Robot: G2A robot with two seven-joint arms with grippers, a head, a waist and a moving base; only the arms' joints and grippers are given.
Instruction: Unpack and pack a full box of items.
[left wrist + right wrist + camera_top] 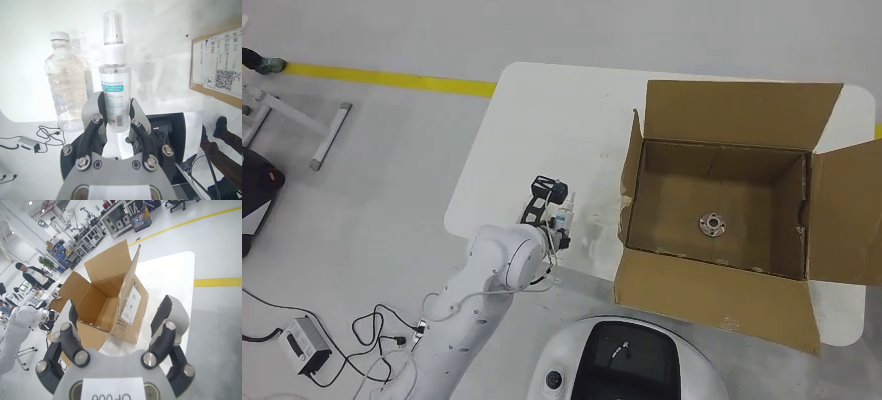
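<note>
An open cardboard box (722, 215) stands on the right half of the white table (542, 110), flaps spread; a small round metal piece (711, 224) lies on its floor. My left gripper (117, 102) is shut on the lower body of a clear spray bottle (114, 75) with a white collar and clear cap. In the top view this gripper (552, 205) is near the table's front left edge, left of the box. A clear water bottle (65, 81) is close beside the spray bottle. My right gripper (119, 305) is open, holding nothing, above the table facing the box (98, 298).
The box's labelled side (215, 70) faces the left gripper. On the floor left of the table are cables and a small power unit (304, 343). A metal stand (302, 120) is at the far left. Bare table lies behind the left gripper.
</note>
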